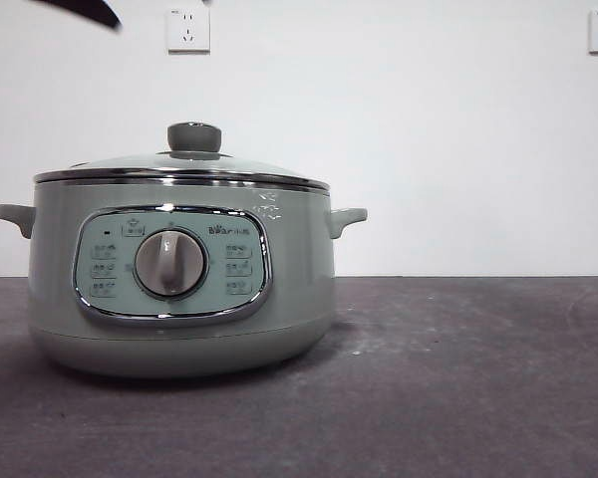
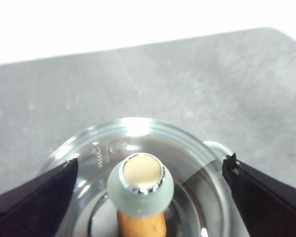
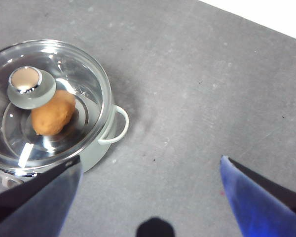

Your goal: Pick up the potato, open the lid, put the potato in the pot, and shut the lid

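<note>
The pot (image 1: 184, 289) stands on the grey desk (image 1: 458, 378), left of centre in the front view, its control panel and dial facing the camera and a small handle showing on each side. The lid (image 1: 179, 169) sits flat on the pot's rim, closed, with its knob (image 1: 194, 136) upright on top.

Inside the pot lies the potato (image 3: 52, 113), seen through the glass from the right wrist view: it rests on the pot's floor, partly under the knob (image 3: 31, 87) as seen from above. The left wrist view shows the same potato (image 2: 142, 226) as an orange strip below the knob (image 2: 140, 185), with the glass lid (image 2: 187, 148) around it.

The left gripper (image 2: 148, 173) hangs right above the lid, its jaws spread wide on either side of the knob and touching neither the knob nor the glass. The right gripper (image 3: 150, 168) is off to the side of the pot, over bare desk, with its jaws wide apart and holding nothing.

In the front view only a black tip (image 1: 85, 10) of an arm shows at the top left corner; which arm it belongs to cannot be told there.
</note>
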Robot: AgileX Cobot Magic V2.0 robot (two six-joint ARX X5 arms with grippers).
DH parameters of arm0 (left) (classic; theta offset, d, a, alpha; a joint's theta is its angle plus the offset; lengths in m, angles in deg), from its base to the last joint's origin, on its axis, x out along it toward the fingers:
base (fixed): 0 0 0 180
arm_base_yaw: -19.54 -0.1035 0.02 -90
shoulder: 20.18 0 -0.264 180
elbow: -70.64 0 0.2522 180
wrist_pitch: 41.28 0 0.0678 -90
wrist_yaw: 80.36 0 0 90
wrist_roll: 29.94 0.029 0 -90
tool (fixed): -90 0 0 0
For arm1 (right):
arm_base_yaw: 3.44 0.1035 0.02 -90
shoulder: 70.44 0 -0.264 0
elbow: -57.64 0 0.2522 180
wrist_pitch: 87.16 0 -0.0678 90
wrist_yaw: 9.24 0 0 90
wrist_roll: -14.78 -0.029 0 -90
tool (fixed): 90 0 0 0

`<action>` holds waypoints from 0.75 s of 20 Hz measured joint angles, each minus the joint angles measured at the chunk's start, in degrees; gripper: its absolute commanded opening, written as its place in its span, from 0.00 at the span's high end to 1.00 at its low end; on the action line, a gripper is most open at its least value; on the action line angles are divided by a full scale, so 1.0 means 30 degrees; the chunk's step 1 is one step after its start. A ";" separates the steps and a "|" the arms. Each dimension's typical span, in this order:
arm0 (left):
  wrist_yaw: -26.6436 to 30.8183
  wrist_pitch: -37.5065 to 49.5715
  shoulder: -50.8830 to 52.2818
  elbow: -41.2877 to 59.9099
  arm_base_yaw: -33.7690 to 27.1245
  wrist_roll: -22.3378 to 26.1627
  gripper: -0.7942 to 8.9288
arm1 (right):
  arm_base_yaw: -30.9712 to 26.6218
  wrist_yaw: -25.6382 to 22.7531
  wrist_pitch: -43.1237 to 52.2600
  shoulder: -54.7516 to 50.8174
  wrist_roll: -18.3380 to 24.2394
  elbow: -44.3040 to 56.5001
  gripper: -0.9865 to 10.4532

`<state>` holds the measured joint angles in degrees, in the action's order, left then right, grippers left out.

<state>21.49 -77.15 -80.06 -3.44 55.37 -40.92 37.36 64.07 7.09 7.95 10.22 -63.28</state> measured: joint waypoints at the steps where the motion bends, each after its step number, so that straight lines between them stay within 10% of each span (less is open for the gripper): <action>1: 0.0007 -0.0423 0.0918 0.0000 0.0015 0.0160 0.51 | 0.0000 0.0000 0.0896 -0.0678 -0.0015 0.0933 0.61; 5: 0.0007 -0.2164 0.4014 0.0000 0.0015 0.0831 0.95 | 0.0000 -0.0007 0.5195 -0.4051 -0.0044 0.6164 0.93; 15: 0.1086 -0.2477 0.7949 0.3410 0.0015 0.2390 0.93 | 0.0007 0.0000 1.6568 -1.0783 -0.0051 1.9693 0.93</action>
<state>24.75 -84.58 -56.22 6.79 55.42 -33.75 37.38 64.07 56.79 -24.40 10.07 -4.20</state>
